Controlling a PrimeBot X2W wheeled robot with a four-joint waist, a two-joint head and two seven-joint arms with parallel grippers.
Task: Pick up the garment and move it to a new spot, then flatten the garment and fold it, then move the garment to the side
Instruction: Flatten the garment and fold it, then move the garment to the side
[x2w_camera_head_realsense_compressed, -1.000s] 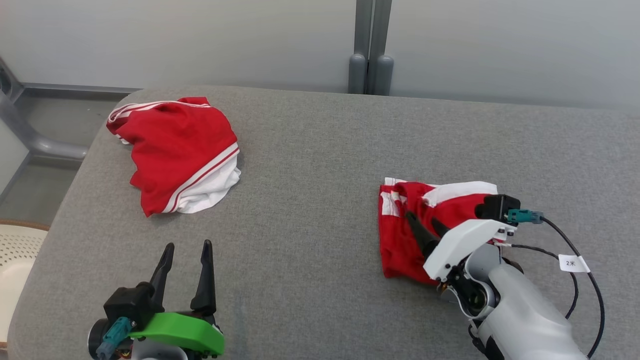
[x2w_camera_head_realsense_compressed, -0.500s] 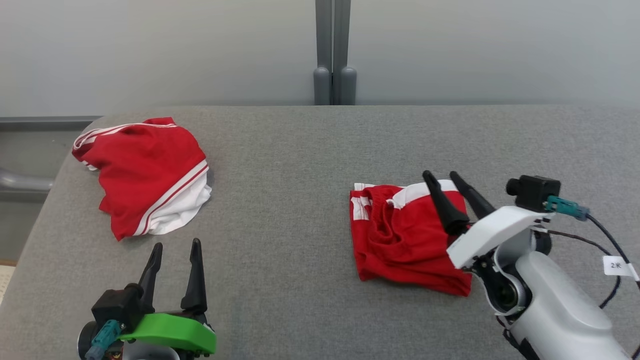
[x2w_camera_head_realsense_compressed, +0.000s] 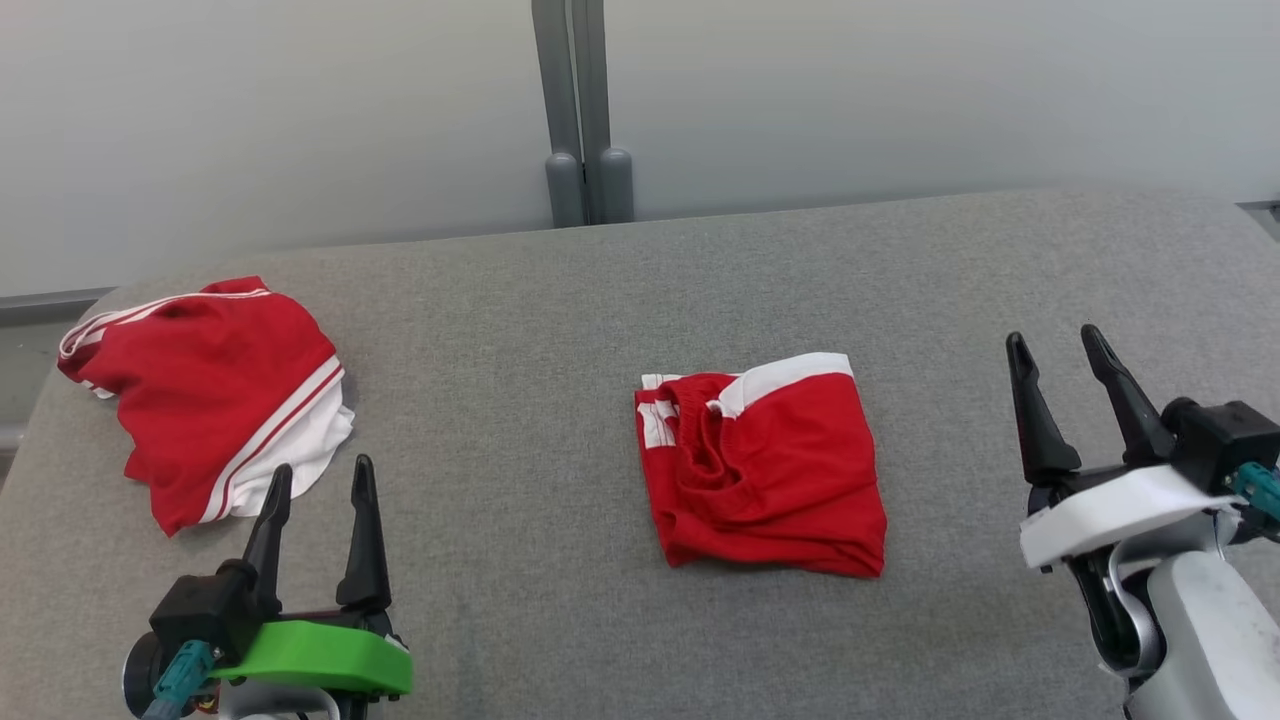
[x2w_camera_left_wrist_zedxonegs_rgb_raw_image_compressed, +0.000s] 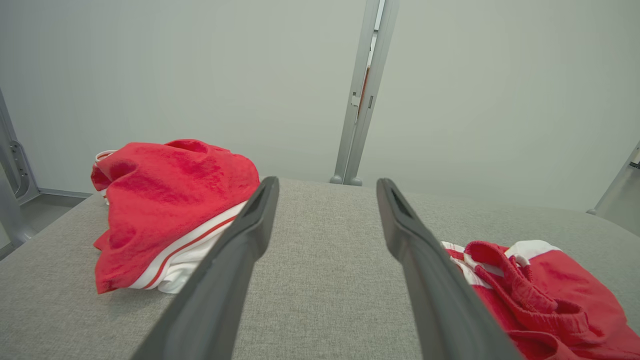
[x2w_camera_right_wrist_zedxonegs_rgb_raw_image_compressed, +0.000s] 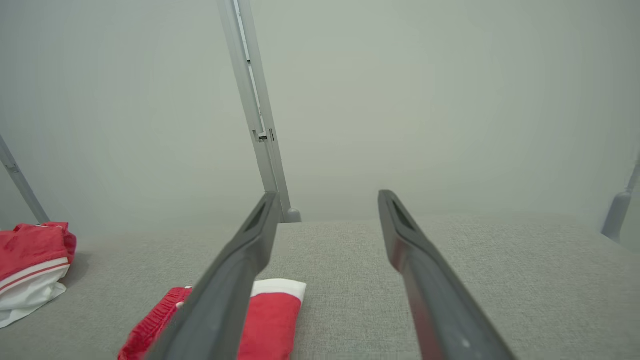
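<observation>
Far left in the head view, a crumpled garment (x2w_camera_head_realsense_compressed: 200, 400) lies bunched near the left end of the grey fabric-covered worktop (x2w_camera_head_realsense_compressed: 520, 320). It is red, with thin white stripes and a white panel along its near side. Next across, the left gripper (x2w_camera_head_realsense_compressed: 322, 466) on its green mount has both dark fingers spread wide and carries nothing. Its left fingertip overlaps the crumpled garment's white edge on my screen, and I cannot tell whether it touches. In the left wrist view the fingers frame bare grey cloth, with red fabric to either side. At centre, the folded garment (x2w_camera_head_realsense_compressed: 765, 470) lies flat on the worktop as a compact red block, apart from both grippers. It has a white band along its far edge and a gathered waistband on its left side. Short white bars sit beside that waistband; I cannot tell whether they are print or trim. Behind, a grey post (x2w_camera_head_realsense_compressed: 585, 100) stands at the worktop's far edge against a pale wall (x2w_camera_head_realsense_compressed: 900, 90). Far right, the right gripper (x2w_camera_head_realsense_compressed: 1053, 336) on its white mount stands with its fingers parted and empty, over bare worktop clear to the right of the folded garment. A teal connector (x2w_camera_head_realsense_compressed: 1260, 485) is plugged in at its black camera block.
</observation>
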